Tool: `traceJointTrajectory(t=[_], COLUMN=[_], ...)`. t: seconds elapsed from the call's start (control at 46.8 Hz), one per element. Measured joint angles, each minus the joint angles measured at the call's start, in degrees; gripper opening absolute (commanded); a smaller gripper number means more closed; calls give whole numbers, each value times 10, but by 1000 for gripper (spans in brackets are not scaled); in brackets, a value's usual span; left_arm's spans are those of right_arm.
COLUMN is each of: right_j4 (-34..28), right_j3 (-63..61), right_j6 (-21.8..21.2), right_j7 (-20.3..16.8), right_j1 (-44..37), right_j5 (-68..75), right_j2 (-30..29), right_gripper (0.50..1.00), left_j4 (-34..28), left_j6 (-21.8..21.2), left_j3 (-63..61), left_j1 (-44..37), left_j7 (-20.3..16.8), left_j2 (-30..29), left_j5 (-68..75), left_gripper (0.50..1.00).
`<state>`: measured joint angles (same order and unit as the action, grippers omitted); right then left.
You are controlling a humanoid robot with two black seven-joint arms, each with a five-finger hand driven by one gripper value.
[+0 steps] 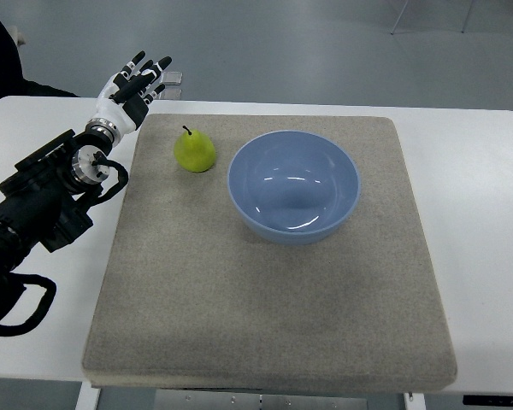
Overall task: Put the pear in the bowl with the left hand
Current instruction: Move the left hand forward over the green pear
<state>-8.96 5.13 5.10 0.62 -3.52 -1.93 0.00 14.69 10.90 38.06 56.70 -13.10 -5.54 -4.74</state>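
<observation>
The pear [195, 152] stands upright on the grey mat [265, 299], near the mat's far left corner, its green body whole and its short dark stem pointing up and slightly away. Just to its right sits the blue bowl [294, 185], close beside the fruit but not touching it, with nothing inside; light glints on its glossy inner wall. The left hand [133, 88] hangs to the upper left of the pear, beyond the mat's left edge and over the white table [479, 222], clearly apart from the fruit. Its black-tipped fingers [138, 61] are stretched out and slightly fanned, pointing away from the robot, and they hold nothing. The dark left arm [43, 201] runs from the picture's left edge up to the white wrist. No brand, label or legible writing shows on the pear, the bowl, the mat or the arm.
</observation>
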Motion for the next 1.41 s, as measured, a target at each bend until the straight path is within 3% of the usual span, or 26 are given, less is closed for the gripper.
traceJointTrajectory(t=[0.278,0.876,1.175,1.41], right_j4=[0,0,0,0], right_j3=[0,0,0,0], right_j6=[0,0,0,0], right_j7=[0,0,0,0], right_j1=[0,0,0,0], right_j5=[0,0,0,0], right_j2=[0,0,0,0], right_gripper=[924,926,924,924], left_j4=[0,2,67,91], left_j6=[0,2,3,57], left_j3=[2,-7,-89,-180], left_j1=[-2,3,22,58], left_j7=[-19,-15,-13,-13], left_j2=[0,-3,-45,-96], left_j5=[-4,5,26,76], left_gripper=[992,992,992,990])
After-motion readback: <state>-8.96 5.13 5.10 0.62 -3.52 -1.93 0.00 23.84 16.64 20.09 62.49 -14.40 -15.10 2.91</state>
